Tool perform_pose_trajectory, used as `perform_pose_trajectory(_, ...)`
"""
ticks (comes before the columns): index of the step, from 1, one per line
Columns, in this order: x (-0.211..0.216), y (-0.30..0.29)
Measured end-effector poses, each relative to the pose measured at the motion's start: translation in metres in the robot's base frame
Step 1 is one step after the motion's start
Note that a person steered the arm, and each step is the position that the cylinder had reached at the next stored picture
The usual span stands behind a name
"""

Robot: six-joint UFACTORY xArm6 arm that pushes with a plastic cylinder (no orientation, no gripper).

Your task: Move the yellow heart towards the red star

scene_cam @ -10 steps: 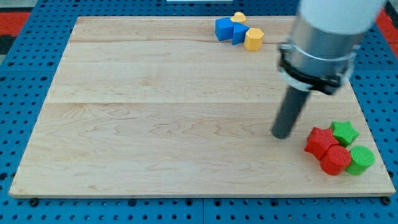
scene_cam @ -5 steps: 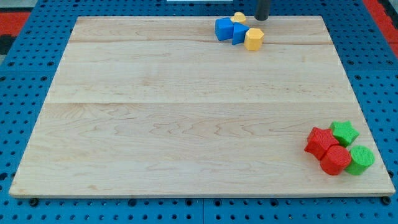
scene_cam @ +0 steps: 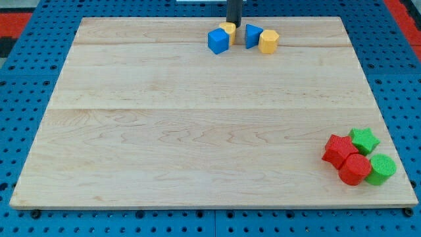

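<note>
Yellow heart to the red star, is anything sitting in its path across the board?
Nothing visible blocks it. The yellow heart sits at the view's top, touching the blue cube, with my tip just behind it. The red star lies at the view's lower right; the board between holds no blocks.

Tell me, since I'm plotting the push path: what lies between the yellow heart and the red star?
In the camera view, only bare board separates the yellow heart from the red star. My tip sits just behind the heart.
</note>
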State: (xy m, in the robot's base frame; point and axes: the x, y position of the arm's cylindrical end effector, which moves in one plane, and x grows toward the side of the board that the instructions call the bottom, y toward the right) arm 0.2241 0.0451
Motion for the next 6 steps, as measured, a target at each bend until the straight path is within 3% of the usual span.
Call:
perform_pose_trajectory(4,0.12,-0.037)
perform_pose_trajectory(6,0.08,-0.058)
